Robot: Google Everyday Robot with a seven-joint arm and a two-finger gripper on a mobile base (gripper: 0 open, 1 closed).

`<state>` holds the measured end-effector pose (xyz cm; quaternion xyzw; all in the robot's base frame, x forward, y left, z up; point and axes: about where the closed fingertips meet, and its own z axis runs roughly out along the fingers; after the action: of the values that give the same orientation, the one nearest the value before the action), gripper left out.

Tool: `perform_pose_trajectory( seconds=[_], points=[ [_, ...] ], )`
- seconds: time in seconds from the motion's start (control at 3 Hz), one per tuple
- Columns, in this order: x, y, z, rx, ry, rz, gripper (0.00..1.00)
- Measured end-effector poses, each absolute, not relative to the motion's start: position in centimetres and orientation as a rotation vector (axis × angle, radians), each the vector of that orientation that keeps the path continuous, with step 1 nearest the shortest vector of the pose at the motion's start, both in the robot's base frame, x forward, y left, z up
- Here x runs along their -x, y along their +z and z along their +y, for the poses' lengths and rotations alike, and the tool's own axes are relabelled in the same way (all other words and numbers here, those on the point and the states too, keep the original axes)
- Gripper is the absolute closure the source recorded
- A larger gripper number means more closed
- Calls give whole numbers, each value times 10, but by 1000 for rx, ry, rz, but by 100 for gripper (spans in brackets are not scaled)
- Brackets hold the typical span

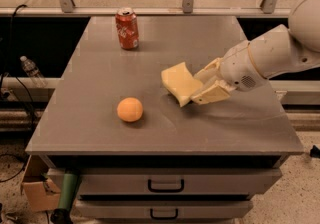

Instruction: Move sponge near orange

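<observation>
The robot's arm (280,53) fills the right edge of the frame, a run of smooth, cream-white rounded shells: a large bulbous housing in the upper right corner, a thick cylindrical forearm ringed by a faint seam, and a rounded wrist with a small dotted grey patch. Right of centre, the cream-coloured gripper (196,89) ends in two flat, wedge-shaped fingers (212,99).

One sponge (181,83), one orange (130,109), one can (127,28), one gripper (196,89) mid-table with seemingly two fingers (212,97).
</observation>
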<state>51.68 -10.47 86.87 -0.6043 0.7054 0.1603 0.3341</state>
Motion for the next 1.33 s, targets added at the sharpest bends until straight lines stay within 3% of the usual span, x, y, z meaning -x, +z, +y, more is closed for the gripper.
perform_pose_trajectory(
  seconds=[1.33],
  points=[
    [-506, 849, -58, 1704, 506, 1806, 100]
  ],
)
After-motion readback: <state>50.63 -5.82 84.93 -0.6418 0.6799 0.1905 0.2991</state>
